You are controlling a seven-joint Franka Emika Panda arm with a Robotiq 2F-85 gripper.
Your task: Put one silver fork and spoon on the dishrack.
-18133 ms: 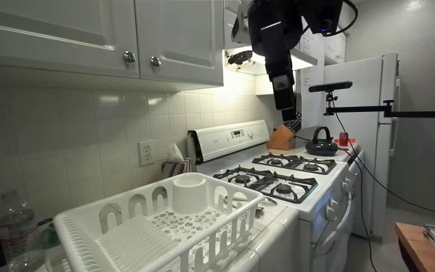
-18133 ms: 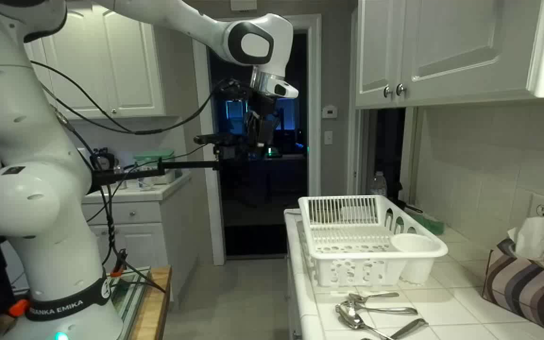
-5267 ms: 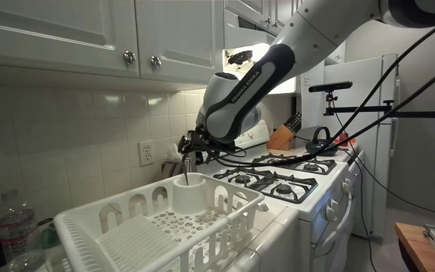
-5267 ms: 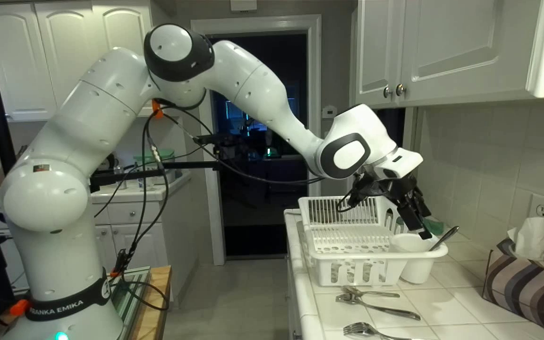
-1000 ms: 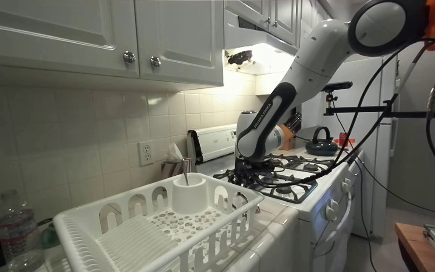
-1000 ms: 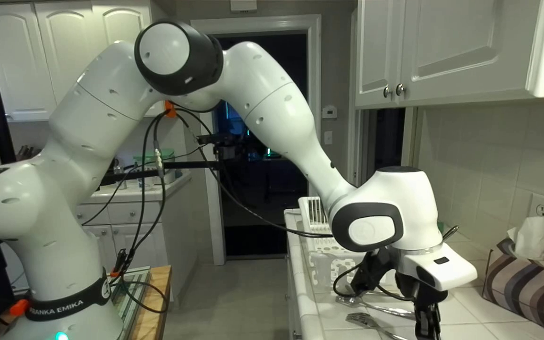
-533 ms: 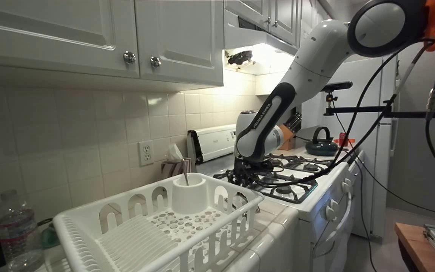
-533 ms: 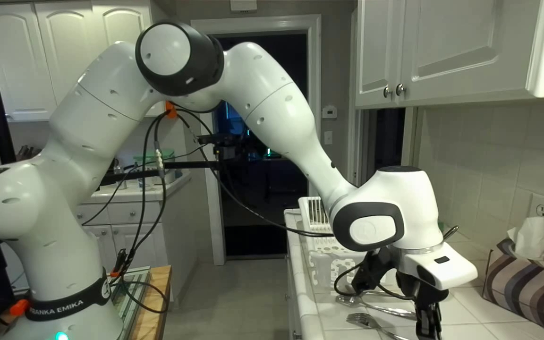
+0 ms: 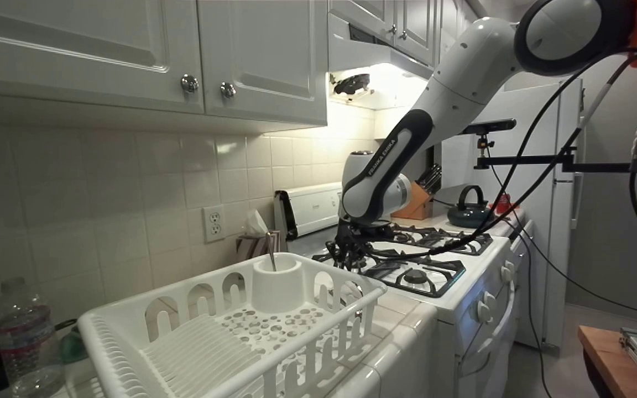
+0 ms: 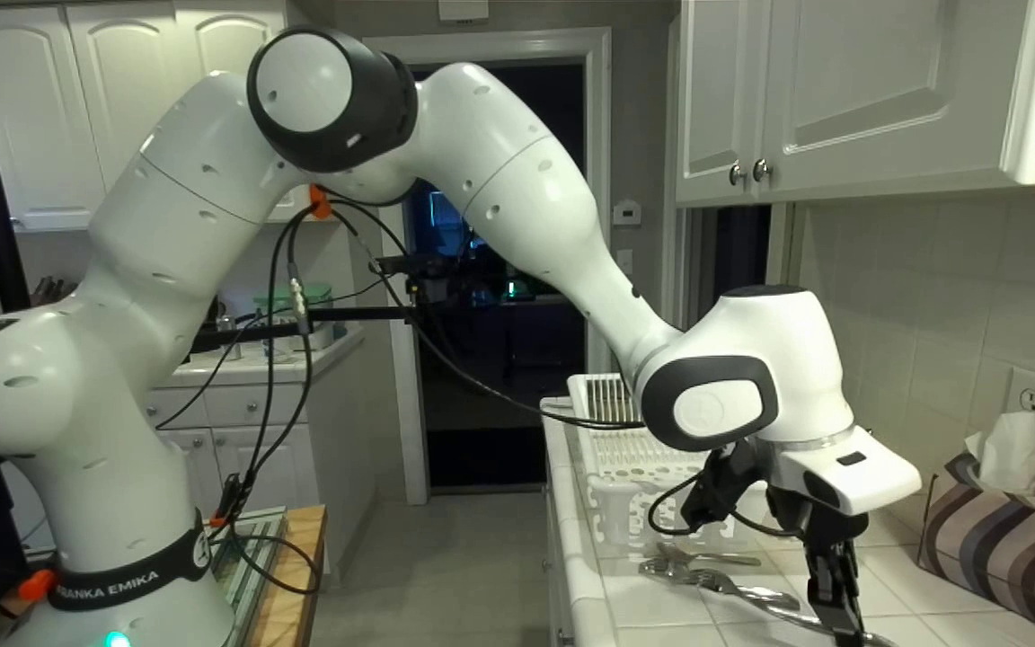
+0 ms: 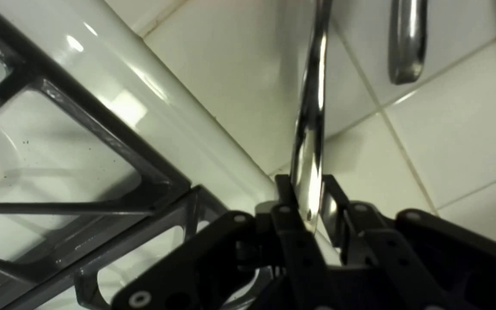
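Stove edge (image 11: pixel 162 112): in the wrist view, slants down toward the gripper (image 11: pixel 308 185), black grates (image 11: pixel 88 120) on its left, room over the tiles (image 11: pixel 446 133) to its right
Fork (image 11: pixel 309 129): handle clamped in the gripper, jaws nearly together, another handle (image 11: pixel 408 43) to the right
Dishrack (image 9: pixel 202 354): in an exterior view, its end near the gripper, open air above it up to the cabinets (image 9: pixel 263 55)
Cup (image 9: pixel 277 293): one utensil (image 9: pixel 271 251) standing tilted inside, lower end hidden
Counter edge (image 10: pixel 582 584): in an exterior view, left of the gripper; tissue box (image 10: pixel 998 539) near on the right, fork's head between gripper and edge, beside other cutlery (image 10: pixel 661 568)
Doorway (image 10: pixel 517 350): dark, behind the arm (image 10: pixel 499 180)
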